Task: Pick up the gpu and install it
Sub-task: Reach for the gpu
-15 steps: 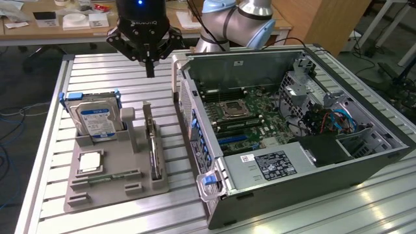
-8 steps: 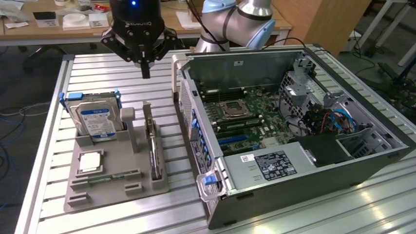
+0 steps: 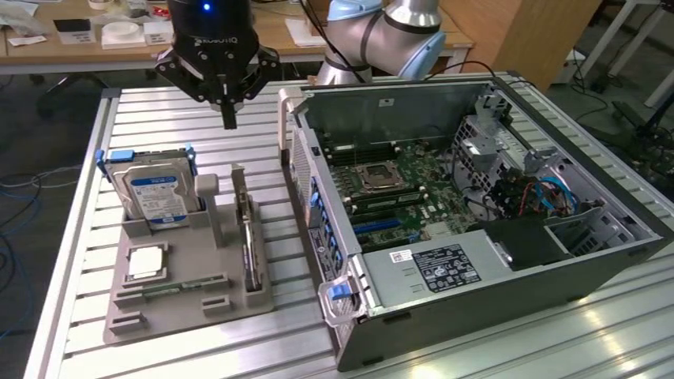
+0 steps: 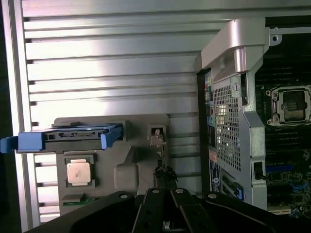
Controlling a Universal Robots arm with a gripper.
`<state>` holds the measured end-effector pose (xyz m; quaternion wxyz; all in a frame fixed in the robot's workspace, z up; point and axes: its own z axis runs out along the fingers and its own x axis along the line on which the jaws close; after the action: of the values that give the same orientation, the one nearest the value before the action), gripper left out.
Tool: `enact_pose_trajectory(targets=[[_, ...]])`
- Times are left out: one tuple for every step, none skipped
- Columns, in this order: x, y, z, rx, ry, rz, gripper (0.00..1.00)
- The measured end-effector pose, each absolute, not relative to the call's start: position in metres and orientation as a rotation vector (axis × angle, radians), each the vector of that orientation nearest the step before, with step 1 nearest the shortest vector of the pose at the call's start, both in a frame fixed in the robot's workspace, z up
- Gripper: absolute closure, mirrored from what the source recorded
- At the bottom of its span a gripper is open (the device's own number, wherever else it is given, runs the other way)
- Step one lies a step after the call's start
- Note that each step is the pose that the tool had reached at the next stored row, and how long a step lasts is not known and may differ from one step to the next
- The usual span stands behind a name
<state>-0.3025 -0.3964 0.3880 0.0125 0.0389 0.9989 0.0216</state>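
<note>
Gripper (image 3: 229,118), fingers shut and empty, hangs over the table beyond the grey tray (image 3: 179,322). The gpu (image 3: 249,245) stands on edge in the tray's slot nearest the open computer case (image 3: 506,304). A clean pick probably needs the fingers centred over its top edge. The tray also holds a hard drive (image 3: 158,193), processor (image 3: 145,263) and memory stick (image 3: 170,290).

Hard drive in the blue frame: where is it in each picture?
Exterior view: the hard drive stands upright on the holder, at the exterior view's left.
Wrist view: hard drive seen from above, beside the chip.
Shared landmark: the square silver chip on the holder.
</note>
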Motion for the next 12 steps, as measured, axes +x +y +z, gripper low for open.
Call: enact_pose_trajectory(targets=[[-0.3025, -0.3965, 0.3879, 0.121, 3.113, 0.067, 0.89], [-0.3025, -0.3965, 0.3879, 0.121, 3.113, 0.067, 0.89], [-0.3025, -0.3966, 0.3880, 0.121, 3.114, 0.067, 0.89], [-0.3026, -0.3972, 0.3879, 0.121, 3.113, 0.067, 0.89], [-0.3026, -0.3978, 0.3879, 0.121, 3.114, 0.067, 0.89], [-0.3025, -0.3985, 0.3880, 0.121, 3.114, 0.067, 0.89], [-0.3025, -0.3993, 0.3880, 0.121, 3.113, 0.067, 0.89], [-0.3025, -0.4001, 0.3879, 0.121, 3.113, 0.067, 0.89], [-0.3025, -0.4008, 0.3879, 0.121, 3.113, 0.067, 0.89], [-0.3025, -0.4014, 0.3879, 0.121, 3.113, 0.067, 0.89], [-0.3025, -0.4021, 0.3879, 0.121, 3.113, 0.067, 0.89], [-0.3025, -0.4026, 0.3879, 0.121, 3.113, 0.067, 0.89]])
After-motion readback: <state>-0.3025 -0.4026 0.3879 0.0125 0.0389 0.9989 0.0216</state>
